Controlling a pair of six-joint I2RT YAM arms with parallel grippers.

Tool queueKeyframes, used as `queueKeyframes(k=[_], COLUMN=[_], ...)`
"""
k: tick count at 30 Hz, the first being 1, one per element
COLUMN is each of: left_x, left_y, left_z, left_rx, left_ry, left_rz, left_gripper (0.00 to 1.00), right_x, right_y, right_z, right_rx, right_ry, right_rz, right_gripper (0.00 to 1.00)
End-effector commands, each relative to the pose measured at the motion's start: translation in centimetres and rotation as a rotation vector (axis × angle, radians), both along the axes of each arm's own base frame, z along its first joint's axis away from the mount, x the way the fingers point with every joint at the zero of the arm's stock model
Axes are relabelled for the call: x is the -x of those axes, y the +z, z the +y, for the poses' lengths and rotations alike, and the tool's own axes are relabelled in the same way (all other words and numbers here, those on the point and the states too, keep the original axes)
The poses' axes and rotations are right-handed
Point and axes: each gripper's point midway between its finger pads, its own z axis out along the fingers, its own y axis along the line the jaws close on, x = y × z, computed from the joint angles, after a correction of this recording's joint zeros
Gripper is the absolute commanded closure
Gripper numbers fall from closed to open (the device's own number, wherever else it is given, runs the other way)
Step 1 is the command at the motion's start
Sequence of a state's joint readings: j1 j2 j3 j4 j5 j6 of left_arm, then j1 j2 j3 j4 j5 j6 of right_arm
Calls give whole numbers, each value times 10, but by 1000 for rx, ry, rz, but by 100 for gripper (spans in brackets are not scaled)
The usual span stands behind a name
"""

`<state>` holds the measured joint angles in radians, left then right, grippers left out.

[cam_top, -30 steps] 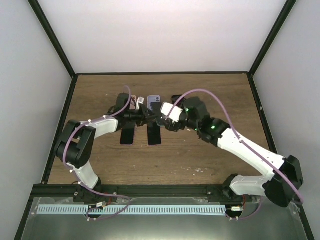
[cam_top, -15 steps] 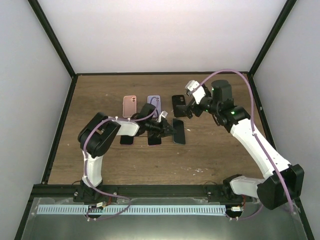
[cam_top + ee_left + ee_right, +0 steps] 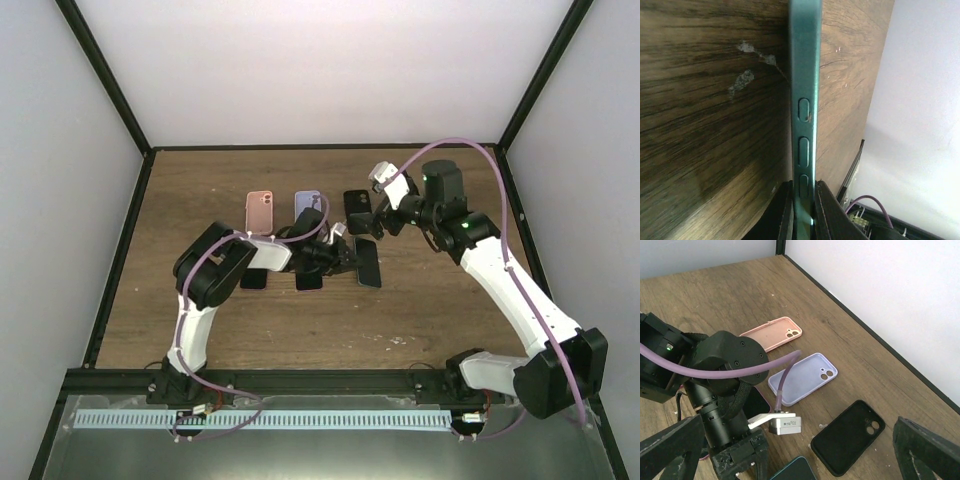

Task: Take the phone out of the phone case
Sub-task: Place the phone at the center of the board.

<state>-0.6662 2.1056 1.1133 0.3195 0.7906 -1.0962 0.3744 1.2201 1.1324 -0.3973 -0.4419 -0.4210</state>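
Overhead, three empty cases lie in a row across the middle of the wooden table: a pink case at the left, a lavender case in the centre and a black case at the right. Three phones are outside them. Two lie flat just below the row, both partly covered by the left arm: the left dark phone under the pink case and the middle dark phone under the lavender case. The third, a teal-edged phone, sits tilted just below the black case, clamped by the left pincer. The left wrist view shows it edge-on, with the fingers tight on both faces. Whether it touches the table I cannot tell. The right pincer hangs over the black case, spread wide and holding nothing.
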Motion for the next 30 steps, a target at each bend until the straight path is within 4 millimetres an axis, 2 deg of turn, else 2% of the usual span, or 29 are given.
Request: queueKeyframes(k=[1,6,9,13,14,15,17,18,23,28,30], left_x=[-4,-2,-2,4,7,8,10,10,8,-10,-21], left_y=[-2,-11,-9,-3,-2,-1,1,1,17,59,72], left_z=[-5,3,2,-3,-4,-4,-2,0,11,29,48], left_rx=[-31,-91,-99,-94,-95,-97,-111,-122,-151,-140,-180], left_ry=[4,28,28,10,7,7,12,17,19,16,29], left_rz=[-8,12,8,-6,-7,-9,-21,-27,-92,-238,-282], left_gripper=[89,73,58,44,34,30,5,1,0,0,0], right_x=[-2,-4,-4,-7,-8,-9,-12,-14,-23,-34,-40], right_y=[21,22,22,22,23,23,24,24,32,40,43], right_z=[0,-1,-1,-2,-3,-4,-6,-8,-17,-33,-41], right_rx=[-29,-29,-30,-29,-31,-32,-36,-38,-66,-121,-152], right_ry=[-4,-10,-11,-22,-29,-36,-52,-62,-108,-154,-175], right_rz=[-22,-24,-24,-25,-26,-26,-22,-21,-13,7,15], right_gripper=[0,0,0,0,0,0,0,0,0,0,0])
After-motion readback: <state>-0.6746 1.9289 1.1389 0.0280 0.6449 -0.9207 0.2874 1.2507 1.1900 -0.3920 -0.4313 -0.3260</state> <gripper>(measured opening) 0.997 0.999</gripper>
